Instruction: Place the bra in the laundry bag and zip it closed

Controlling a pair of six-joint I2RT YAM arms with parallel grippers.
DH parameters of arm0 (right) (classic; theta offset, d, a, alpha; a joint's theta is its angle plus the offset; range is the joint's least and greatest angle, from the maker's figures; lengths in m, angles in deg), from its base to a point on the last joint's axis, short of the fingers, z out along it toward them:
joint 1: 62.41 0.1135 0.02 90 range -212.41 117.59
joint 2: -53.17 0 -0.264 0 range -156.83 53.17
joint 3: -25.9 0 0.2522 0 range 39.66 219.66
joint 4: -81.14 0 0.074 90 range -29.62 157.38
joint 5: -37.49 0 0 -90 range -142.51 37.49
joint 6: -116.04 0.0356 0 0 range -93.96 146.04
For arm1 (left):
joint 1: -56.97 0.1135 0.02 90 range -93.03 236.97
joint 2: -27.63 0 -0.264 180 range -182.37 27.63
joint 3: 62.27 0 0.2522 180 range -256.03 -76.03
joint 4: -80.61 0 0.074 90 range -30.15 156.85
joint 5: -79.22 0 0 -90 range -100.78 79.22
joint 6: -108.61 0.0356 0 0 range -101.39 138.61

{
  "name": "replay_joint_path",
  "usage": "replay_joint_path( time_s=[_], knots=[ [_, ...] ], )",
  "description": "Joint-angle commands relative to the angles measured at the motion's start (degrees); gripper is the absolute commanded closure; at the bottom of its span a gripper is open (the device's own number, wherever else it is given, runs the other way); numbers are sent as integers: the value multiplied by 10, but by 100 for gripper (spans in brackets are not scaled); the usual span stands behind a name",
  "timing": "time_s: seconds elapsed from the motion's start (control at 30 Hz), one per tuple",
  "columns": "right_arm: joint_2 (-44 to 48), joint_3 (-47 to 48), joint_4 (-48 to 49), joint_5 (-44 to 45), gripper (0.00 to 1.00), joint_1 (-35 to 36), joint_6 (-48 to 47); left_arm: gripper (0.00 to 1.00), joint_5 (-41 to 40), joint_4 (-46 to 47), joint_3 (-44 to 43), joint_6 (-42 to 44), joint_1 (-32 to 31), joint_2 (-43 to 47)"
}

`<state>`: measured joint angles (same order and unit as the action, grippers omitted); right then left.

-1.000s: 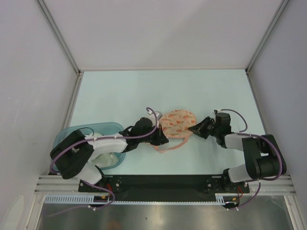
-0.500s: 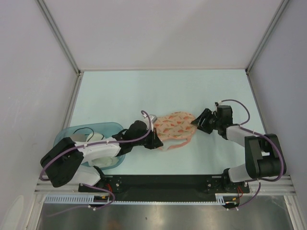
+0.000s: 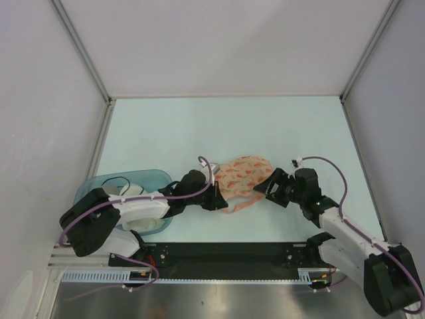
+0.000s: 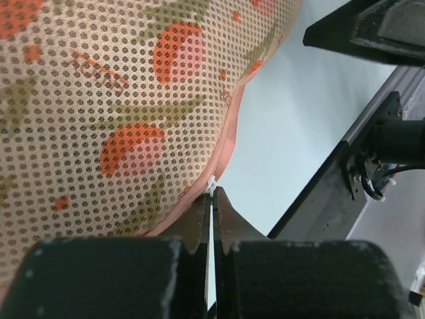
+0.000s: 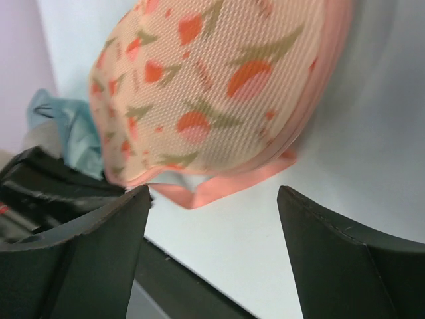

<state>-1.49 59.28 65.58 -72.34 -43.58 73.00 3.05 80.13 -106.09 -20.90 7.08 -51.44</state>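
Observation:
The laundry bag [image 3: 243, 173], a peach mesh pouch with orange-red print, lies domed at mid-table and fills the left wrist view [image 4: 99, 100]. My left gripper [image 3: 220, 200] sits at its near-left edge, shut on the small white zip pull [image 4: 212, 184] where the pink zip band runs. My right gripper [image 3: 269, 188] stands open just off the bag's right end, with a pink strip and table between its fingers [image 5: 106, 232]. In the right wrist view the bag [image 5: 219, 86] is ahead, and a pink strip [image 5: 229, 183] pokes out under its near edge. The bra is hidden from view.
A translucent teal tub [image 3: 89, 186] stands at the near left, under my left arm, and shows beyond the bag [image 5: 63, 126]. The black base rail [image 3: 226, 252] runs along the table's near edge, close behind both grippers.
My right gripper has opened, let go of the bag's right end and drawn back toward the near edge. The left gripper, still shut, has moved a little nearer and left along the bag's edge.

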Motion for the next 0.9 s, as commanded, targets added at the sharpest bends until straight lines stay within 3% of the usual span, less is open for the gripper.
replay_joint_path(
  time_s=[0.0,0.17,0.3,0.7,0.87],
  knots=[
    [48,-46,96,25,17,38,143,100,24,53,-10,-25,-13,-14],
    [-16,-27,114,1,19,52,152,100,30,58,-28,-30,-20,-23],
    [-69,-27,182,-2,21,75,172,100,32,58,-45,-30,-27,-33],
    [-207,-6,286,5,44,123,211,100,29,65,-49,-33,-39,-50],
    [-224,-3,305,11,47,126,216,100,29,68,-42,-36,-43,-48]
  ],
)
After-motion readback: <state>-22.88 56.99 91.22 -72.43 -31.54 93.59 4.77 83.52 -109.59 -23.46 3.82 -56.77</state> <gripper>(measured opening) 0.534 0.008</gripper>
